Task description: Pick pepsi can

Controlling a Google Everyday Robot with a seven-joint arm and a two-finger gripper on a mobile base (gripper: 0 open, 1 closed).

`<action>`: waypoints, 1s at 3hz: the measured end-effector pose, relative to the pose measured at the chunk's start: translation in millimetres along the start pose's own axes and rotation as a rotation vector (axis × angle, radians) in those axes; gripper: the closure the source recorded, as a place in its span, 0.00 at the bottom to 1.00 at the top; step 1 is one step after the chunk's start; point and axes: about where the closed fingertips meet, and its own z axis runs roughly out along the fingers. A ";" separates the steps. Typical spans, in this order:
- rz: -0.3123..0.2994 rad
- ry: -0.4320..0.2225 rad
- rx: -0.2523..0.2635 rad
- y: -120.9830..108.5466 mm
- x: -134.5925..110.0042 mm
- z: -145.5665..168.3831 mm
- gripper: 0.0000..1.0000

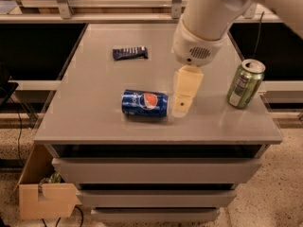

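Note:
The pepsi can (144,104) lies on its side on the grey table top (94,98), near the front edge, its logo facing up. My gripper (182,103) hangs from the white arm just to the right of the can, its cream finger (185,90) pointing down close to the can's right end. The gripper holds nothing that I can see.
A green can with a silver top (245,83) stands upright at the table's right edge. A flat dark blue snack wrapper (129,53) lies at the back left. A cardboard box (45,197) sits on the floor at the lower left. Shelving runs behind the table.

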 end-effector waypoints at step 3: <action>0.100 -0.013 -0.067 0.8 -55.2 97.8 0.00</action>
